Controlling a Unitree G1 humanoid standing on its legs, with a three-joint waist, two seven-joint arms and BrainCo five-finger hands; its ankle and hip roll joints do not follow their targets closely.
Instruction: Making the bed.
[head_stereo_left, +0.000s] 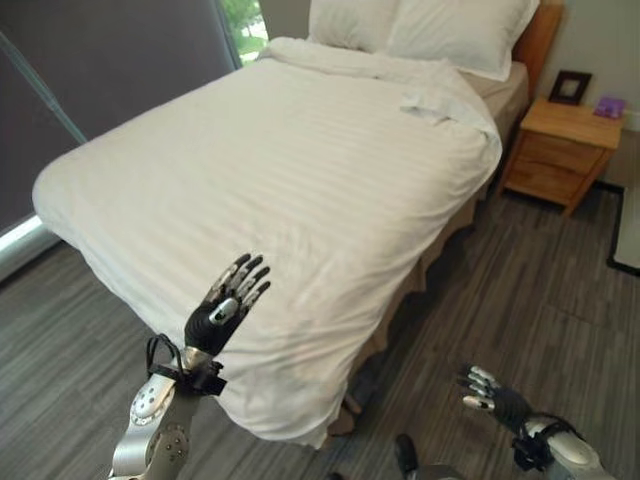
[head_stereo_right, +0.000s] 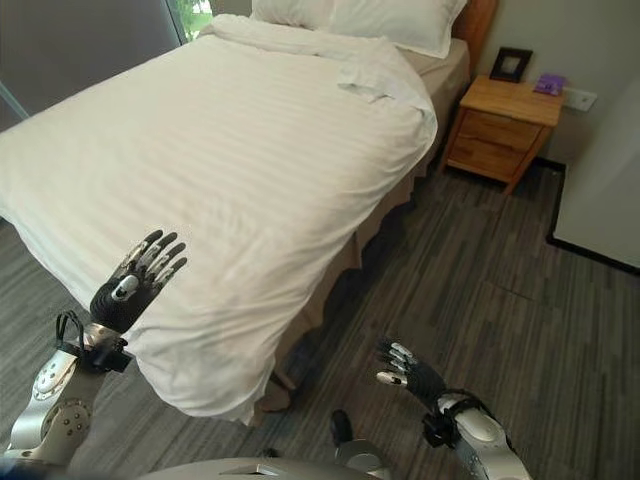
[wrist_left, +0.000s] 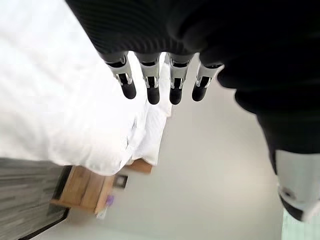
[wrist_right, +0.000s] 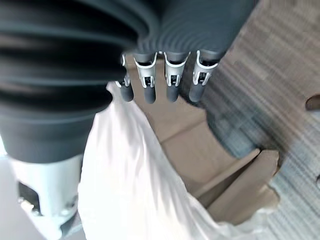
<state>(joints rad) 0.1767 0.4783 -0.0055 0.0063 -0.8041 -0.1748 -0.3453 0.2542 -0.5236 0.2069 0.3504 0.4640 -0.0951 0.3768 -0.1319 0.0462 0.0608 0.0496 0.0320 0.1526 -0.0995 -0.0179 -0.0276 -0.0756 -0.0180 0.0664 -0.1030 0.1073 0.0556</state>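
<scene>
A grey plank floor (head_stereo_left: 520, 290) carries one bed (head_stereo_left: 260, 180) with two pillows (head_stereo_left: 420, 25), one nightstand (head_stereo_left: 560, 145); left hand (head_stereo_left: 225, 305) and right hand (head_stereo_left: 490, 392) hover, fingers spread, empty.

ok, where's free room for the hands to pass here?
Open floor between the duvet edge and nightstand; right hand is over it. Duvet top is bare ahead of the left hand. Crowded at the pillows.

Bed (head_stereo_left: 520, 85) w/ white striped duvet (head_stereo_left: 270, 190), two pillows (head_stereo_left: 420, 25) at headboard end.
</scene>
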